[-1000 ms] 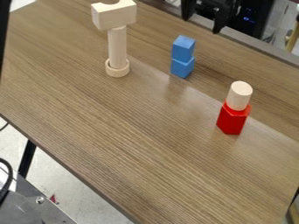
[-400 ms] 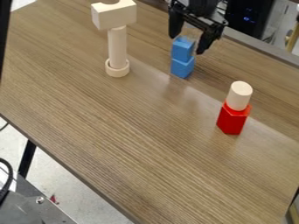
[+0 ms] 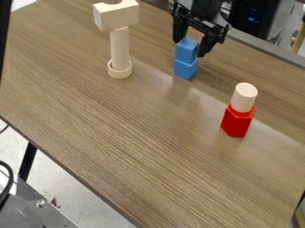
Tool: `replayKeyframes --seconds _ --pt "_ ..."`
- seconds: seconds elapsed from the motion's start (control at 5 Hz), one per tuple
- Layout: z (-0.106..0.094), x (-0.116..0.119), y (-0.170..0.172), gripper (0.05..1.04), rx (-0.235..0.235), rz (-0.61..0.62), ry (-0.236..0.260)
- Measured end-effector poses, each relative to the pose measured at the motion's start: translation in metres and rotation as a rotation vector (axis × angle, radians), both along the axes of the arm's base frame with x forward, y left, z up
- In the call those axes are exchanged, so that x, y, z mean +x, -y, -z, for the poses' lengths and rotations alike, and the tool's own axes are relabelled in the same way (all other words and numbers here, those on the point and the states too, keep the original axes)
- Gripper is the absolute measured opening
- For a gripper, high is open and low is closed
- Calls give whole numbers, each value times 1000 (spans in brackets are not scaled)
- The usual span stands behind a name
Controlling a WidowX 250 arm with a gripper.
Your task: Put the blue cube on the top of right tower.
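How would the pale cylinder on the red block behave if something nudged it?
The pale cylinder would probably topple or slide, standing upright and loose-looking on the red block. Once on its side, its round wall would likely let it roll.

A lab: robot arm, cable

The table is being lit brightly and evenly, its pale sheen being spread from the centre toward four o'clock. Faint reflections are being cast below the blue cubes at one o'clock and the red block at three. The cylinder's top is being lit more brightly than its side.
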State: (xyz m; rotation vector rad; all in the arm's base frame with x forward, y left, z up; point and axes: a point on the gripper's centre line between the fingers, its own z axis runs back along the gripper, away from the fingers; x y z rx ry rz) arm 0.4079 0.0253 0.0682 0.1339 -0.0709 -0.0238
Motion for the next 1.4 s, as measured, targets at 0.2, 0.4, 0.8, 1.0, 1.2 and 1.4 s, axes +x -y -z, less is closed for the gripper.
replayKeyframes --seconds 0.2,0.4,0.8,1.0,1.2,1.4 --pt "0 0 2 556 -10 4 -1" --pt "-6 -3 6 556 -40 5 -3" --pt "-63 -1 38 555 -131 35 108" --pt "-106 -16 76 555 -182 110 185" --pt "-111 -37 103 556 -216 192 166" --pt "-97 -61 129 555 -221 280 109"
